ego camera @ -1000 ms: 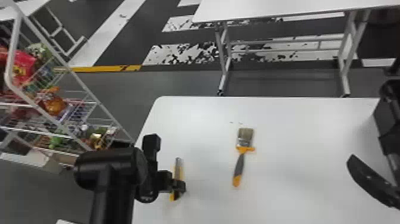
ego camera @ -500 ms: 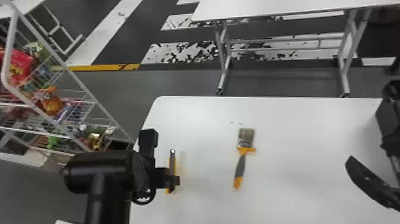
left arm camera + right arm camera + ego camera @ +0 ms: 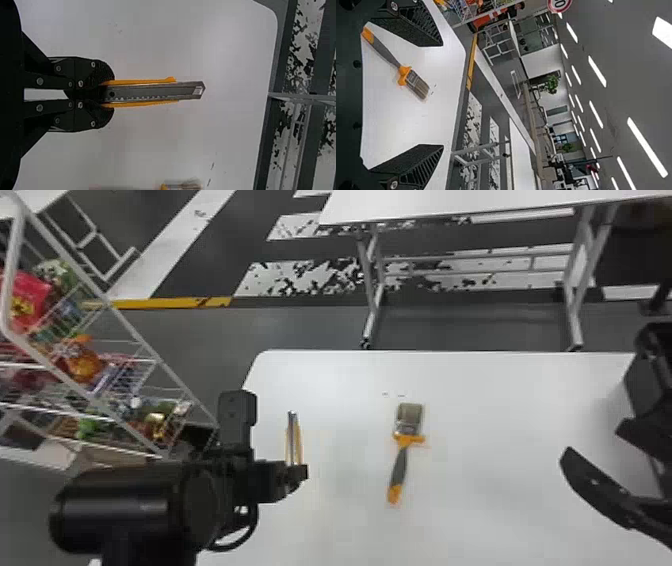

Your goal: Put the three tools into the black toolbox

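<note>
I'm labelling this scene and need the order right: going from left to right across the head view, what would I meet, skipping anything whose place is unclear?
Wire rack → utility knife → paintbrush → right gripper

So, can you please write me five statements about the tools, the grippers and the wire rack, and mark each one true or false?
1. The left gripper holds the utility knife. True.
2. The paintbrush lies to the left of the knife. False; it lies to the knife's right, on the white table.
3. The brush's handle is nearer to the robot than its bristles. True.
4. The right gripper is shut on a tool. False; its fingers stand apart and grip nothing.
5. The wire rack stands to the left of the white table. True.
</note>
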### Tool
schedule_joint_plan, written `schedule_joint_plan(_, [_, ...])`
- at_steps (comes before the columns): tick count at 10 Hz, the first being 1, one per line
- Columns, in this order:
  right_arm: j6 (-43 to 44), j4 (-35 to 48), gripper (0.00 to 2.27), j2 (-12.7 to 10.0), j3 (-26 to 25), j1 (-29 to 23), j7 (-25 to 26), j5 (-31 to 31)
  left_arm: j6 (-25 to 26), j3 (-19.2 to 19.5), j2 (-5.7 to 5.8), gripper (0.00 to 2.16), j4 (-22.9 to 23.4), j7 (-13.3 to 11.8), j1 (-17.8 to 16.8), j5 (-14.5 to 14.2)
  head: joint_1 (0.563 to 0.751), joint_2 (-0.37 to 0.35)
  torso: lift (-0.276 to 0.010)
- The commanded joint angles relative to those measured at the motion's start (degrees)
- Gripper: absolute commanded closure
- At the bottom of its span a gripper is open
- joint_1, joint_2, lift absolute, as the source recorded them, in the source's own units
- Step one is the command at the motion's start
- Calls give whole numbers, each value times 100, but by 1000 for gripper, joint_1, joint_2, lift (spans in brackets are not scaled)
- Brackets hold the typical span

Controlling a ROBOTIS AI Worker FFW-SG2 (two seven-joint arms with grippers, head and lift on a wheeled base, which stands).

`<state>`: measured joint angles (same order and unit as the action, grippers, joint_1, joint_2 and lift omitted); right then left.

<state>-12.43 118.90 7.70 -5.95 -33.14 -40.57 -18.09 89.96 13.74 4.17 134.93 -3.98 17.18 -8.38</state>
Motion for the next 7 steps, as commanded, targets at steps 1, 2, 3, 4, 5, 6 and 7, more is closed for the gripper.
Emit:
schedule_joint_plan(1, [-528, 89, 87, -49, -11, 193, 5, -28, 7, -258, -92, 2067, 560, 3, 356, -261, 695, 265, -51])
schedule_joint_plan(2, [-950, 116, 87, -67, -29, 352, 14, -28, 7, -627, -92, 2067, 754, 3, 523, -217, 695, 247, -51])
schedule_joint_plan(3, [-1530, 116, 87, -93, -29, 563, 23, -28, 7, -996, -83, 2067, 850, 3, 567, -41, 695, 201, -51])
schedule_joint_plan(4, [-2075, 116, 87, -93, 15, 686, 23, -10, 7, -1401, -74, 2067, 850, 12, 585, 240, 695, 158, -51])
schedule_joint_plan(5, [-2392, 116, 76, -93, 138, 730, 23, 16, 7, -1770, -57, 2067, 850, 29, 602, 521, 695, 131, -51])
schedule_joint_plan(6, [-2813, 116, 76, -93, 331, 782, 23, 7, 7, -2069, -48, 2067, 859, 82, 611, 767, 695, 122, -51])
schedule_joint_plan(7, [-3341, 195, 83, -93, 490, 879, 32, -10, 7, -2306, -48, 2067, 868, 82, 611, 943, 695, 126, -51])
